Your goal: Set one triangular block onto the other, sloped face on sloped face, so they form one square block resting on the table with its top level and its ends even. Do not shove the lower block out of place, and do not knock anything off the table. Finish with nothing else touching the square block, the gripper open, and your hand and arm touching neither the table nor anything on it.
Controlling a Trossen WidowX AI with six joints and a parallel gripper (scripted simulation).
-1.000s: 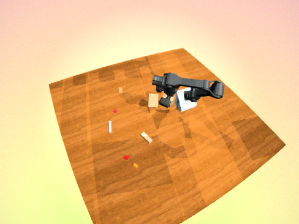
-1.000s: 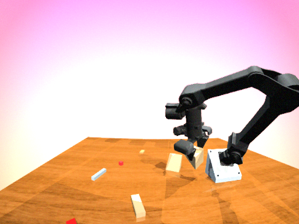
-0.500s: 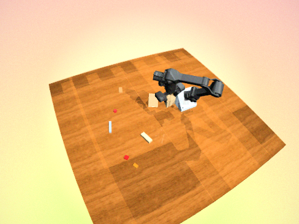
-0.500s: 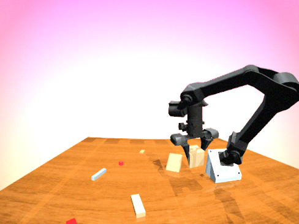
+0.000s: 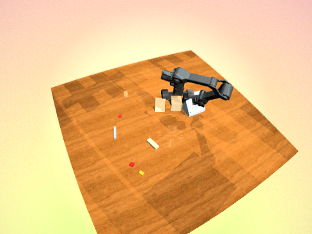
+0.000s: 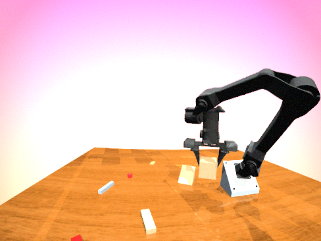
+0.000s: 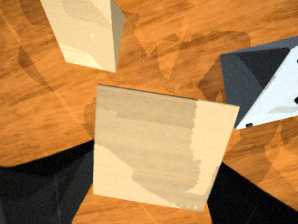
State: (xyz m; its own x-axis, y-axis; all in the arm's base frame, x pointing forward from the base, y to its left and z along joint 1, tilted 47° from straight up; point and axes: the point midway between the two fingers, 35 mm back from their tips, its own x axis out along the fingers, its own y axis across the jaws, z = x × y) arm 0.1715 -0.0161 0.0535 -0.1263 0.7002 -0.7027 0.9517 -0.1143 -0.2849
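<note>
Your jaws [image 6: 208,157] are clenched on one triangular block [image 6: 208,168]. You can see it in the middle right of the outside view, hanging under the black arm [image 6: 263,85] with a dark finger [image 6: 197,155] on each side. It looks lifted a little off the desk [image 6: 82,211], but you cannot be sure how high.

The other triangular block [image 6: 187,174] sits on the desk just to the left of the held one. The two blocks are near each other but not touching. In the wrist view the held block [image 7: 160,152] fills the middle, and the other block [image 7: 87,32] is in the upper left corner, apart from it.

The arm's white base [image 6: 239,182] stands just to the right of the held block.

Farther to the left on the desk lie small things, well apart from the blocks: a pale blue bar [image 6: 106,187], a cream bar [image 6: 148,221], a little red cube [image 6: 129,175], another red piece [image 6: 76,238] at the bottom edge, and a tiny pale piece [image 6: 152,162] near the back. In the top view you can also see a small yellow piece [image 5: 141,172] beside a red one.
</note>
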